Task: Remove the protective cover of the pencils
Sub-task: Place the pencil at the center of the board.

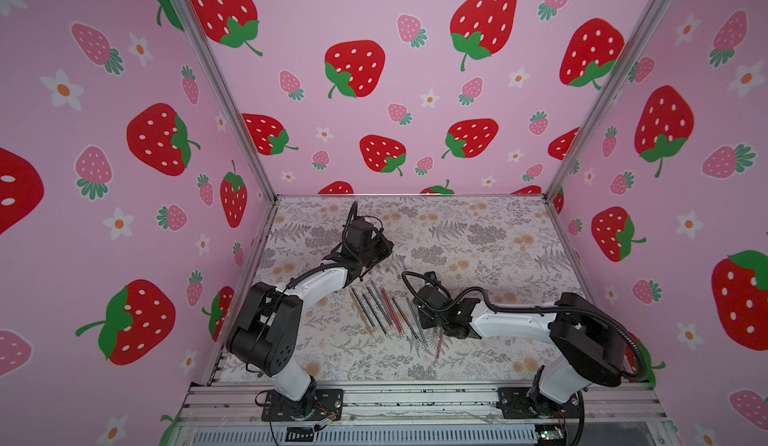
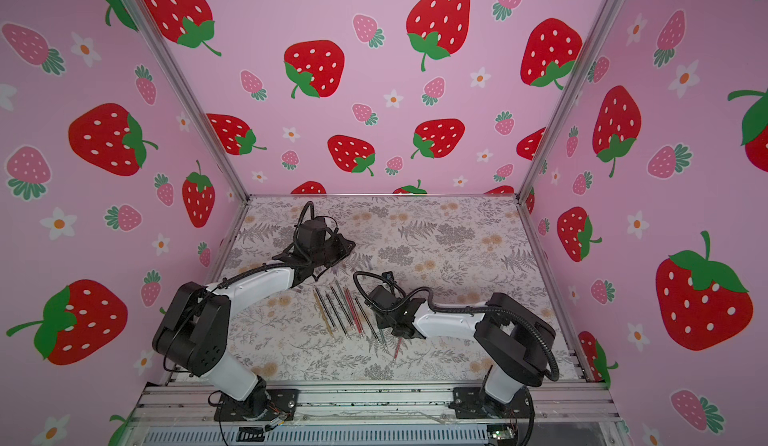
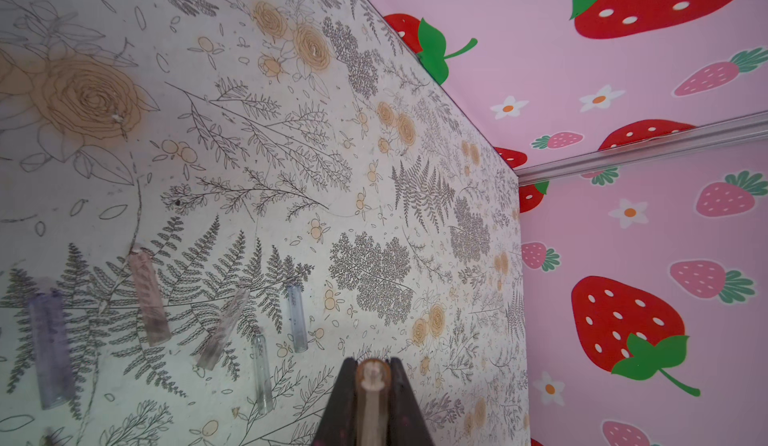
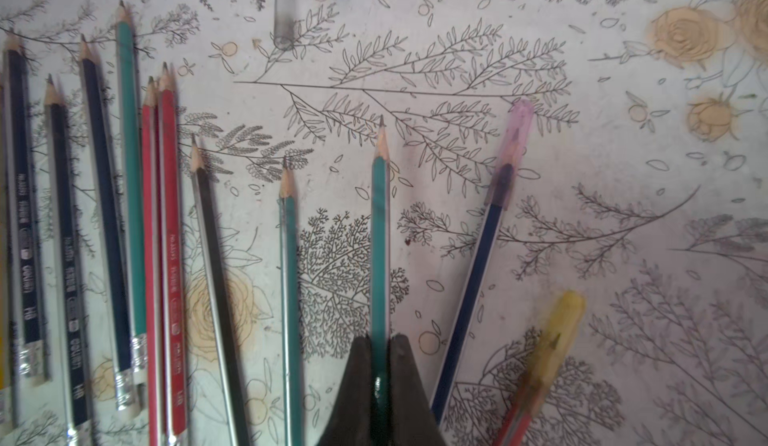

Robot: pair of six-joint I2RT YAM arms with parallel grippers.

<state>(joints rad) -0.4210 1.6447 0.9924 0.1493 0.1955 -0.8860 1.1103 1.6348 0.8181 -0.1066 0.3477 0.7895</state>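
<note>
Left gripper (image 3: 373, 361): pressed together on one amber cover (image 3: 373, 386), over the bench (image 1: 478, 232) on the left side of the work area.
Loose covers (image 3: 148, 298): five lie on the bench to the left of the left gripper in the left wrist view. One is purple, one pink, and three are clear or greyish.
Covers off, total visible: six, counting the amber one. Any others are out of view.
Pencils (image 1: 378, 311): laid in a rough row mid-bench between the two arms, in both top views.
Bare pencils, count: nine show sharpened, uncovered tips in the right wrist view. Three are navy, three green, two red and one black. A yellow sliver at that view's edge may be a tenth, but its tip cannot be seen.
Right gripper (image 4: 380, 339): pinching a green pencil (image 4: 379, 257) by its shaft, with the bare tip pointing away from the gripper. Whether this pencil is lifted or resting cannot be told.
Covered pencils, count: two, lying beside the held pencil, apart from the main row. A blue pencil (image 4: 473, 282) carries a pink cover (image 4: 515, 141). A red pencil (image 4: 517, 415) carries a yellow cover (image 4: 557, 332).
Progress, judged: most of the task looks done.
Remaining, judged: place the amber cover with the loose ones, put down the green pencil, then strip the pink and yellow covers.
</note>
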